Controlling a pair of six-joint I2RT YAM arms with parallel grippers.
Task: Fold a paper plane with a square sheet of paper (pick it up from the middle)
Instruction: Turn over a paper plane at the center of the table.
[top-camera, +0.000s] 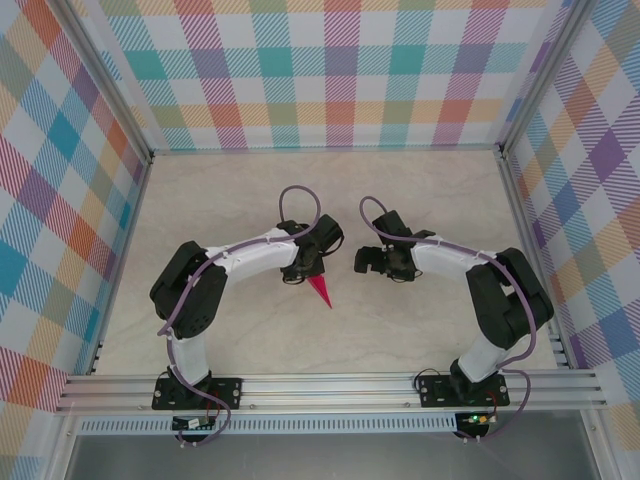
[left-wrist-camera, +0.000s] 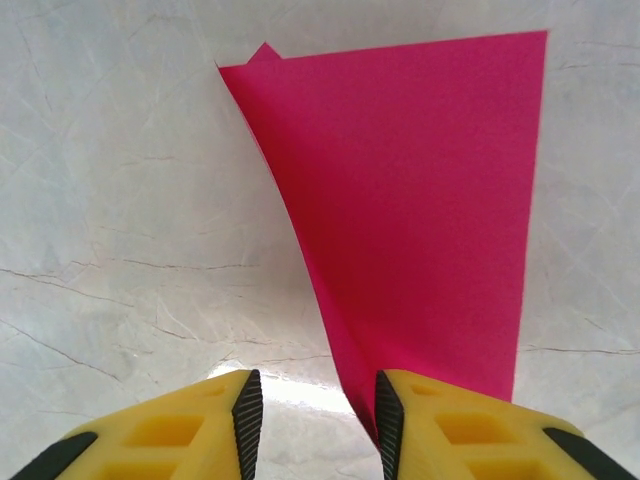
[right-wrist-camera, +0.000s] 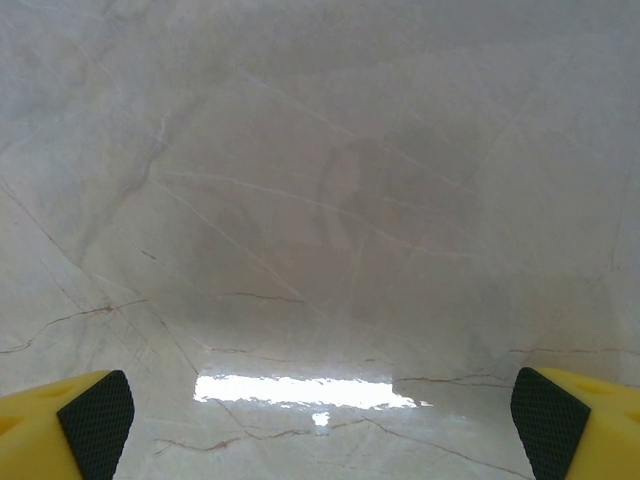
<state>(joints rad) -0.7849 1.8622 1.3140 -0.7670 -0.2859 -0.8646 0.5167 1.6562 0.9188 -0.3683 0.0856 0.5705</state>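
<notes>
Lying at frame centre on the pale marble tabletop (top-camera: 420, 190), plaid walls (top-camera: 340, 70) well apart: paper plane (top-camera: 320, 289). Left gripper (left-wrist-camera: 315, 400) narrowly parted over its narrow end, clamping nothing; right gripper (right-wrist-camera: 320, 415) spread wide.

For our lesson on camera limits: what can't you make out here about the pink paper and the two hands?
- Top view: the left hand covers the paper plane except its pointed tip; creases too small to read.
- Left wrist view: the paper's narrow end runs behind one finger and off the bottom edge; contact unclear.
- Right wrist view: the right hand has its fingers cut off at the bottom corners.
</notes>
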